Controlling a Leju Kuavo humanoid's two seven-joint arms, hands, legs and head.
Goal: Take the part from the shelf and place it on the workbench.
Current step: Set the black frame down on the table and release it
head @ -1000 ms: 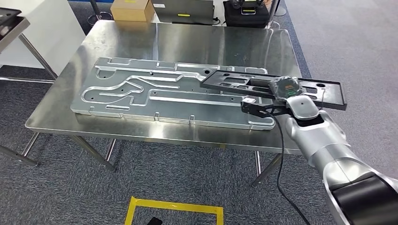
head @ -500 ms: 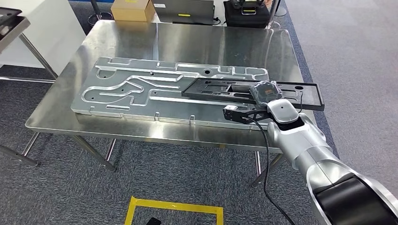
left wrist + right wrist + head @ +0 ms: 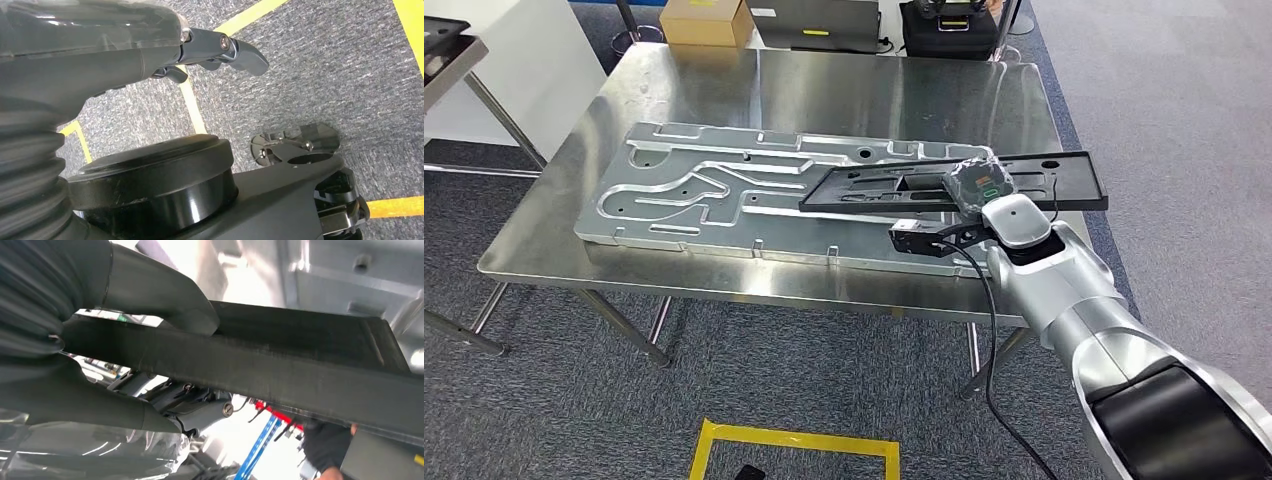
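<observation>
The part is a long flat black frame (image 3: 874, 187) with cut-outs. My right hand (image 3: 980, 184) grips it near its middle and holds it just above the steel workbench (image 3: 844, 95), over the right end of the large machined aluminium plate (image 3: 724, 195). Its right end juts past the bench's right edge. In the right wrist view the thumb (image 3: 165, 290) lies on one face of the black part (image 3: 300, 375) and the fingers (image 3: 200, 407) curl under the other. My left hand (image 3: 210, 47) hangs over grey carpet with nothing in it, its fingers partly curled.
A cardboard box (image 3: 707, 20) and dark cases (image 3: 944, 25) stand beyond the bench's far edge. A shelf corner (image 3: 444, 55) shows at far left. Yellow floor tape (image 3: 794, 440) marks the carpet in front of the bench. A person's arm (image 3: 325, 447) appears in the right wrist view.
My right hand has carried the black part leftward and slightly nearer the bench centre, so more of it now lies over the aluminium plate. The left hand has not visibly moved.
</observation>
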